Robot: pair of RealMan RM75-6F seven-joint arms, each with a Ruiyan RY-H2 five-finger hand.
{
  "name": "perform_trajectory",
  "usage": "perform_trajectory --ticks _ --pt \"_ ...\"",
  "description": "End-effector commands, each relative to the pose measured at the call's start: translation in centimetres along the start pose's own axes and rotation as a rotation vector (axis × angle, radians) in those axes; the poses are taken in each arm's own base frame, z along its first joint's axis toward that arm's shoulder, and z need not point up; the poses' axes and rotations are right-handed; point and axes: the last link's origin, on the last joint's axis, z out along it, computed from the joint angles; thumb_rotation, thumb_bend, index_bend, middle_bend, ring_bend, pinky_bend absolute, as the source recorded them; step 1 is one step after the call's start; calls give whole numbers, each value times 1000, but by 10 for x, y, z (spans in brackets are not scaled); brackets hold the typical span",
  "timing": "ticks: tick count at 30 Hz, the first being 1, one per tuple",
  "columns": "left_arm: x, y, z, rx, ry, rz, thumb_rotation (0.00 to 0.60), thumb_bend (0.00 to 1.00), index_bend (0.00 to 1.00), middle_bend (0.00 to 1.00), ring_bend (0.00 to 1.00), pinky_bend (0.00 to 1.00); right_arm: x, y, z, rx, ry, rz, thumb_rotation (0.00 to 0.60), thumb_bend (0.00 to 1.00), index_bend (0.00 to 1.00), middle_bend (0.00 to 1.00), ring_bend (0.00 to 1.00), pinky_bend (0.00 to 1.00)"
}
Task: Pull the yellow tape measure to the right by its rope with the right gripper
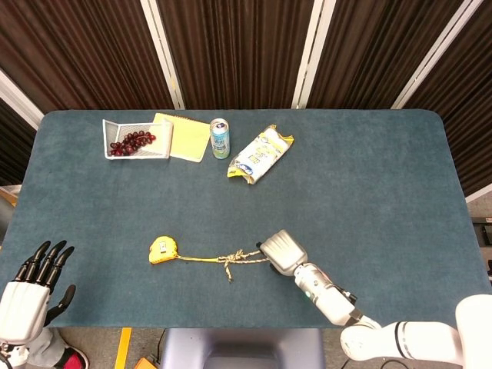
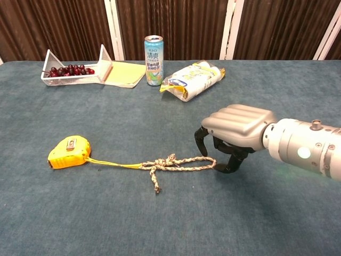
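The yellow tape measure lies at the table's front left of centre. A thin yellow strap leads right from it to a knotted, braided rope that ends in a loop. My right hand hovers palm-down over the loop's right end. Its dark fingers curl down on either side of the rope, still apart, with no grip shown. My left hand sits off the table's front left corner, fingers spread, holding nothing.
Along the back left stand a white wire basket of dark red fruit, a yellow notepad, a drink can and a yellow snack bag. Bare blue cloth stretches to the right of my right hand.
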Motion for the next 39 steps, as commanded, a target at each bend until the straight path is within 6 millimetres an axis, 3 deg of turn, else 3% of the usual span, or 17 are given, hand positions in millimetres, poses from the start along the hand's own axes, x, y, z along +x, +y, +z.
perform_trajectory --ticks 1,27,31,39 --pt "1 -1 0 1 2 -1 600 372 116 91 61 259 -2 -1 1 2 -14 3 600 418 550 1000 911 1000" --pt "6 -4 -2 2 18 -26 600 372 119 91 61 258 -17 -1 20 -17 -54 2 600 436 567 1000 906 1000" --pt "7 -4 -2 3 23 -31 600 371 119 91 60 259 -19 1 22 -25 -47 -22 600 479 641 1000 906 1000" --pt "8 -5 -2 3 26 -35 600 371 120 91 61 259 -19 15 24 -71 -7 -27 600 581 887 1000 906 1000"
